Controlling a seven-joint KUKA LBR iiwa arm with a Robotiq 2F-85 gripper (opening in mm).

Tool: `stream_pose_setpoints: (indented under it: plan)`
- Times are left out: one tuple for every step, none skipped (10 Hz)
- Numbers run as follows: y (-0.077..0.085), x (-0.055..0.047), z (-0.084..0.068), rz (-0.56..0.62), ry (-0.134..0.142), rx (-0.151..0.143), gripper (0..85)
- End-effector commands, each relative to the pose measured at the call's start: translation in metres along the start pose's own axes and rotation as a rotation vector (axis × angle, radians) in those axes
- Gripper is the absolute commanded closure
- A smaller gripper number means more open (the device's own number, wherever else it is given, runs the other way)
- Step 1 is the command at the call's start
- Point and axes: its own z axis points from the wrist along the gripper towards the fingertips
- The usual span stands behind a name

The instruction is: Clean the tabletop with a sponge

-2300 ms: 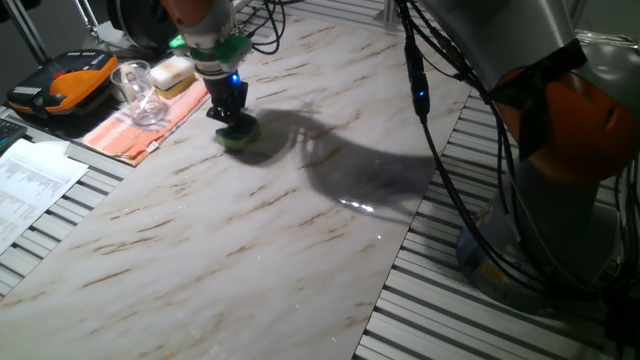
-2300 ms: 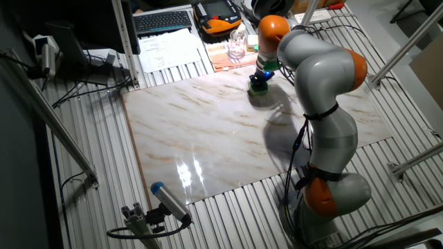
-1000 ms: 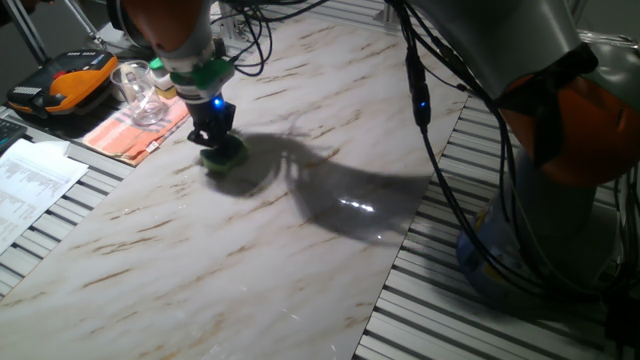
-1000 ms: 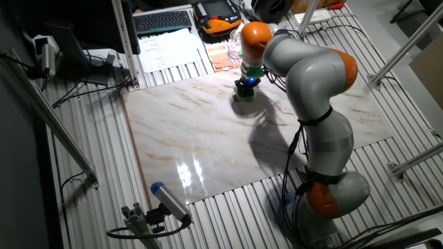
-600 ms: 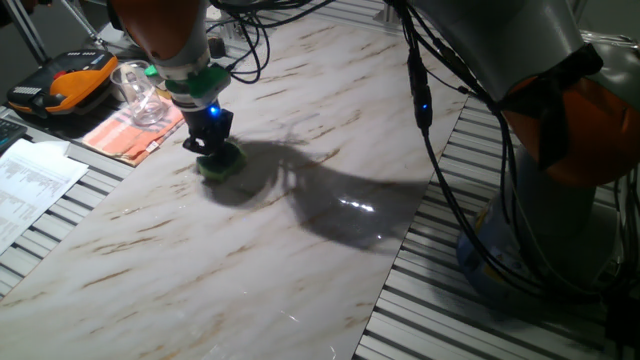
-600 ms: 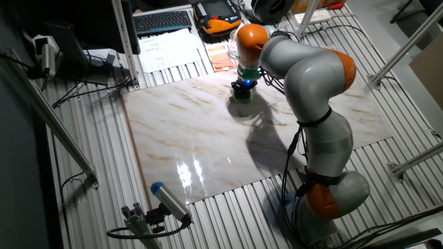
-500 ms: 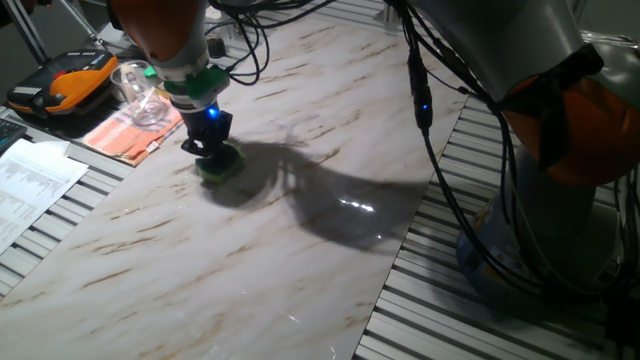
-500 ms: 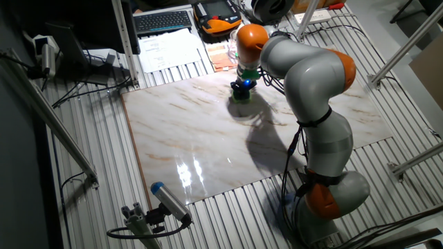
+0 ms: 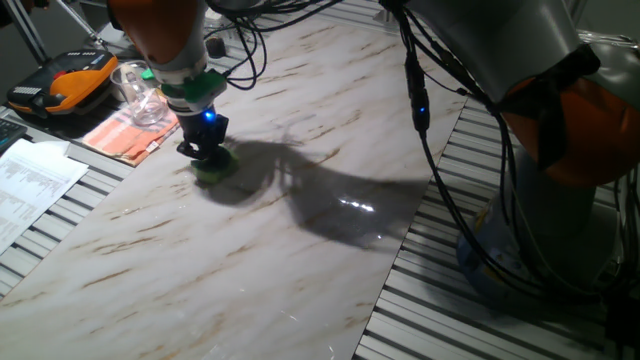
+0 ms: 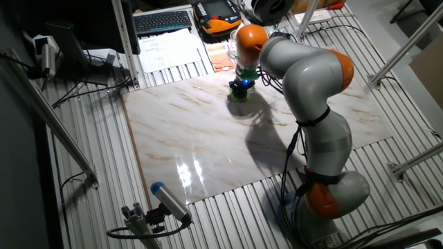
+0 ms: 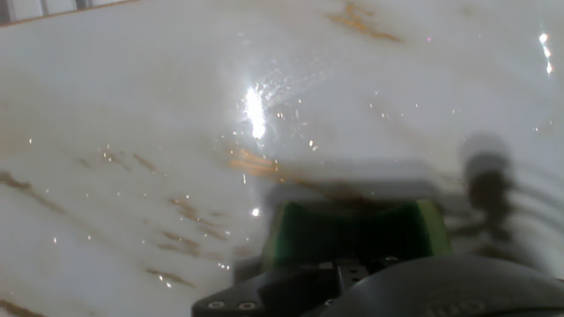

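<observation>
Gripper (image 9: 204,148) clamped on one sponge (image 9: 212,168), pressed onto one tabletop (image 9: 300,230)

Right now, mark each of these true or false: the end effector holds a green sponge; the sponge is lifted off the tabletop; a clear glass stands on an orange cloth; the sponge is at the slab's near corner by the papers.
1. The end effector holds a green sponge. True.
2. The sponge is lifted clear of the tabletop. False: it is pressed flat on the slab.
3. A clear glass stands on an orange cloth. True.
4. The sponge is at the slab's corner by the papers. False: it is along the edge near the cloth, away from any corner.
</observation>
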Motion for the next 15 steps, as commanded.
stream_pose_setpoints:
  plan:
    - [-0.005, -0.004, -0.002, -0.008, -0.001, 0.005, 85.0]
    - [-0.011, -0.008, -0.004, -0.023, -0.001, 0.015, 85.0]
    - [-0.017, -0.012, -0.007, -0.035, -0.002, 0.020, 85.0]
    - [-0.022, -0.014, -0.008, -0.046, -0.003, 0.029, 85.0]
    - [-0.025, -0.015, -0.008, -0.052, -0.008, 0.035, 85.0]
    - [-0.027, -0.016, -0.007, -0.058, -0.012, 0.044, 85.0]
    - [-0.030, -0.016, -0.006, -0.065, -0.016, 0.054, 85.0]
    - [-0.036, -0.018, -0.004, -0.077, -0.019, 0.056, 85.0]
    - [-0.046, -0.019, -0.003, -0.093, -0.021, 0.049, 85.0]
    - [-0.055, -0.021, -0.003, -0.105, -0.024, 0.047, 85.0]
    - [-0.062, -0.022, -0.005, -0.112, -0.024, 0.047, 85.0]
    - [-0.070, -0.024, -0.010, -0.122, -0.019, 0.046, 85.0]
    - [-0.080, -0.028, -0.015, -0.134, -0.014, 0.046, 85.0]
    - [-0.088, -0.031, -0.017, -0.144, -0.014, 0.046, 85.0]
    - [-0.094, -0.034, -0.017, -0.148, -0.012, 0.044, 85.0]
